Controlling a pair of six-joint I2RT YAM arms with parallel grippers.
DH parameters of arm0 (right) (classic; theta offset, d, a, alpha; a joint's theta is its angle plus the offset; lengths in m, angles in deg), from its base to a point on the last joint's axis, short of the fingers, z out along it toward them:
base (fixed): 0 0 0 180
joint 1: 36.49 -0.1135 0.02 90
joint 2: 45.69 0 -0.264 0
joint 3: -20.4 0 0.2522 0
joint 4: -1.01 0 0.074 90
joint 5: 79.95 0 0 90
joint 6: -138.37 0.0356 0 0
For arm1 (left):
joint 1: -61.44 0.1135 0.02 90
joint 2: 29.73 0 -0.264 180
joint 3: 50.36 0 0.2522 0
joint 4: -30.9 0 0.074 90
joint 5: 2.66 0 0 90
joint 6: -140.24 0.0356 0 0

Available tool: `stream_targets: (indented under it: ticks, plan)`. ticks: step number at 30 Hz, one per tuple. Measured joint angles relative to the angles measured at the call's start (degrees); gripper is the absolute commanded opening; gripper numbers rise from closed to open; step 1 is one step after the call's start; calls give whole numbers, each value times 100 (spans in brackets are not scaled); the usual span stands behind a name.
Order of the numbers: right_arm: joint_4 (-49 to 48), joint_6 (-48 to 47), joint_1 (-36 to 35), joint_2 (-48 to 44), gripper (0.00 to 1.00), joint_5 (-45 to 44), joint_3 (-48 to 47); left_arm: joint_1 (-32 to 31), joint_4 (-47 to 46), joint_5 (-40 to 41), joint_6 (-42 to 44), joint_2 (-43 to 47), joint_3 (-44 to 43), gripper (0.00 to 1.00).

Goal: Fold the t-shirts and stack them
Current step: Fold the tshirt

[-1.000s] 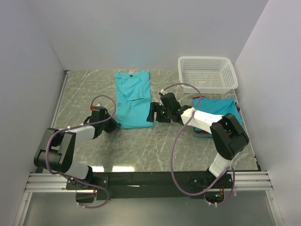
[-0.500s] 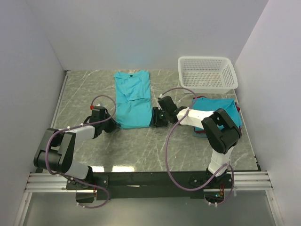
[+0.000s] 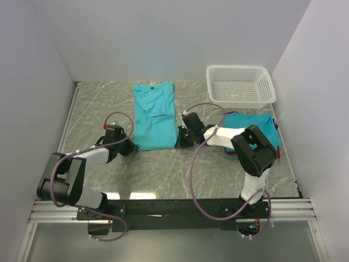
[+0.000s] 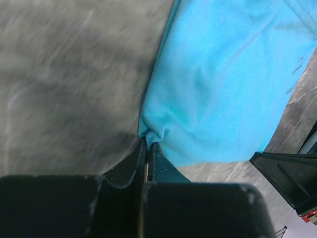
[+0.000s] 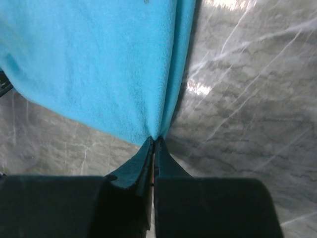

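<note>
I have one teal t-shirt (image 3: 154, 112) laid out on the grey marbled table (image 3: 163, 174), left of the middle. It is folded into a long narrow strip that runs away from the arms, with the collar at the far end and the hem at the near end. A sleeve or inner fold makes a slanted crease about halfway along. The cloth lies mostly flat, with soft wrinkles along its length.

My left gripper (image 4: 147, 146) sits low at the shirt's near-left corner. Its fingers are pressed together on a small bunched tuck of teal fabric right at that corner. The cloth puckers where the tips bite.

My right gripper (image 5: 153, 144) is at the near-right corner of the same shirt. Its fingers are also squeezed together, pinching the edge of the fabric, which rises into a narrow ridge out of the tips. In that wrist view the weave looks fine and even, plain in colour, with no print that I can see.

So both near corners are pinched at once, and the rest of the shirt rests on the table.

On the right side of the table, partly under my right arm, a stack (image 3: 260, 121) of folded shirts lies with a teal one on top. A white mesh basket (image 3: 238, 67) stands just beyond the stack, in the far right corner.
</note>
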Motion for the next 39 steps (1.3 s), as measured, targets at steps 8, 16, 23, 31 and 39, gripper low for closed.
stream_targets:
  ticks: [8,16,23,31,39]
  plan:
    - [-146,170,-437,-879,0,-48,1093,-122,706,42,-304,1471,931,1]
    - [579,586,-1436,-2240,0,-402,2011,-1019,2758,203,-1115,3703,1349,1]
    - [1167,890,-1908,-3246,0,-577,2208,-1670,3947,444,-1718,4607,1233,1]
    - [1705,699,-1836,-3668,0,-942,1733,-1707,4306,876,-1703,4859,280,0]
    - [1864,240,-1119,-3700,0,-1040,752,-1705,3799,1755,-1475,4323,-339,0]
